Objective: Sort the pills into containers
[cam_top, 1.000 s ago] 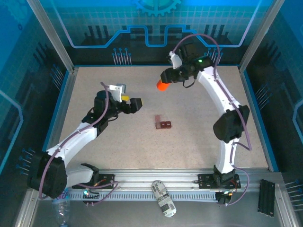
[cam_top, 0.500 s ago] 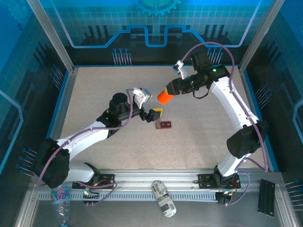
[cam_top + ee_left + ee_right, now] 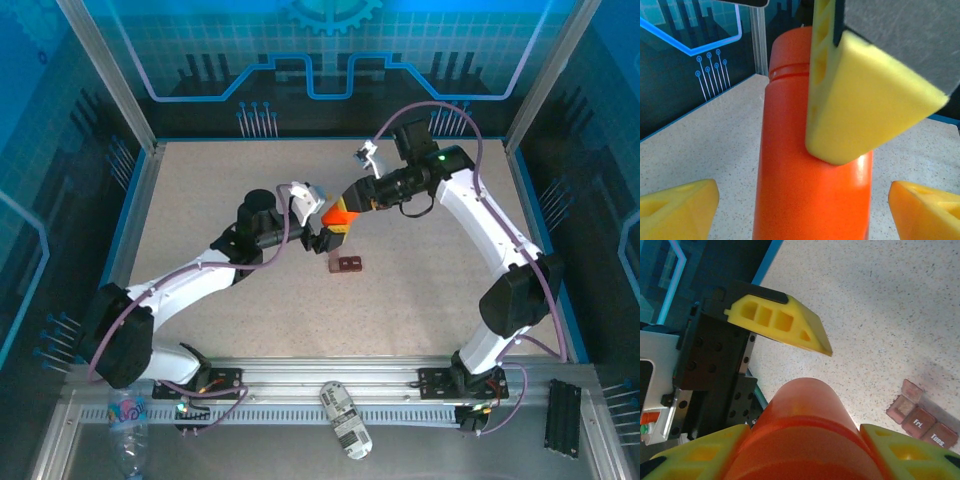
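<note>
Entry: bottle handoff over the table (image 3: pixel 220 180).

My right gripper (image 3: pixel 356 199) is clamped on the orange bottle (image 3: pixel 339 211) and holds it in the air near the middle of the table. In the left wrist view, one of my right fingers (image 3: pixel 860 105) presses flat against the bottle's side. I judge this grip is meant to hold the bottle until my other arm takes it over.

My left gripper (image 3: pixel 805 212) is released. Its yellow fingertips stand either side of the bottle with bare table showing in both gaps, so neither one touches. In the right wrist view, one left finger (image 3: pixel 782 325) sits just past the bottle's rounded end. This looks like the lead-in to a second grasp, probably on the bottle's body, so the pills can be tipped out. A groove rings the bottle in the left wrist view. It may be the cap seam, but I cannot tell which end carries the cap.

The pill box (image 3: pixel 347 263) lies flat on the table, just near-right of the bottle and untouched. I take this to be the spot for pouring.

Writing: two lids on the pill box read "Fri." and "Tues." in the right wrist view, and a small flap beside them looks raised. The bottle shows no label or brand. No pills are visible.
</note>
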Action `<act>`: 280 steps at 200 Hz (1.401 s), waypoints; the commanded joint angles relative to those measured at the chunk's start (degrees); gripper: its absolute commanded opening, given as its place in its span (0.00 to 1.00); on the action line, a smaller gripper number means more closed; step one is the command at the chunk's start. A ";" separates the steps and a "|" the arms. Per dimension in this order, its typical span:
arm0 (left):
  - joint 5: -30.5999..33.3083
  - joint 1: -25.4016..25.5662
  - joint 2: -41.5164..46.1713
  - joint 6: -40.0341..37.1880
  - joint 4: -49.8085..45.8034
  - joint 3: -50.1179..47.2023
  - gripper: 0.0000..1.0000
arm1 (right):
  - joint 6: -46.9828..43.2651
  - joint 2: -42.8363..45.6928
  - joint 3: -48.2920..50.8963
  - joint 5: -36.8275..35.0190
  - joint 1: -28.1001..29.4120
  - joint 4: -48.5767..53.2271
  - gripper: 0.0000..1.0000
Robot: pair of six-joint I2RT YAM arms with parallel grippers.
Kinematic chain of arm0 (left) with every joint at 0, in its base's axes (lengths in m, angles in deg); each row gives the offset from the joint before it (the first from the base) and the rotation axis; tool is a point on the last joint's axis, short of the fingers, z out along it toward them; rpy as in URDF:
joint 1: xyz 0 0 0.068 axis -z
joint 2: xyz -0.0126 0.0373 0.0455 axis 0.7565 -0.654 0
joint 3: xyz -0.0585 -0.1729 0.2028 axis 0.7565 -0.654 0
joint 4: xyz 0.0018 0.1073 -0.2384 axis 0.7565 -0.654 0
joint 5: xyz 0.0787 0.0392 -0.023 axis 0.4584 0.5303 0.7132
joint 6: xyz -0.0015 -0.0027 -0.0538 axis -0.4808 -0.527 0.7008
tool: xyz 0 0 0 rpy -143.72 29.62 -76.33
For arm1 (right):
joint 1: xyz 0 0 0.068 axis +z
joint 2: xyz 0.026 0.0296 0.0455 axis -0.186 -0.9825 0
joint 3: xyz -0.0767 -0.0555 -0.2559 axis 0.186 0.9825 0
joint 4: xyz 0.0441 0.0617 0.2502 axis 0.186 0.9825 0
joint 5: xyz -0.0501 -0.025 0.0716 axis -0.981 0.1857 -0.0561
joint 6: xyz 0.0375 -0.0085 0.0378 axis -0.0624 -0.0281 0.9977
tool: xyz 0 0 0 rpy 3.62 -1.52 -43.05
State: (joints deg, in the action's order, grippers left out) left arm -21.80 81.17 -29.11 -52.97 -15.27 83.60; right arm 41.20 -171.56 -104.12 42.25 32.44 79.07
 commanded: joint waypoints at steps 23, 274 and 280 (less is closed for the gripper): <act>-2.04 0.42 -1.22 0.14 -0.58 1.63 0.86 | 2.30 0.91 0.85 3.04 2.48 -3.15 0.42; 2.95 -0.37 4.46 4.16 -2.39 -1.22 0.00 | 12.15 6.77 8.60 3.20 -4.01 -14.11 0.92; 2.94 -0.52 4.65 4.57 -2.69 -1.35 0.00 | 12.67 7.90 9.49 3.53 -5.03 -14.68 0.93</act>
State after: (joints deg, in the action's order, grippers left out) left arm -20.08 81.30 -27.62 -50.04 -18.59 83.19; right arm 49.93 -169.18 -97.69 44.64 32.59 69.41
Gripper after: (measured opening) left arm 0.538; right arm 0.906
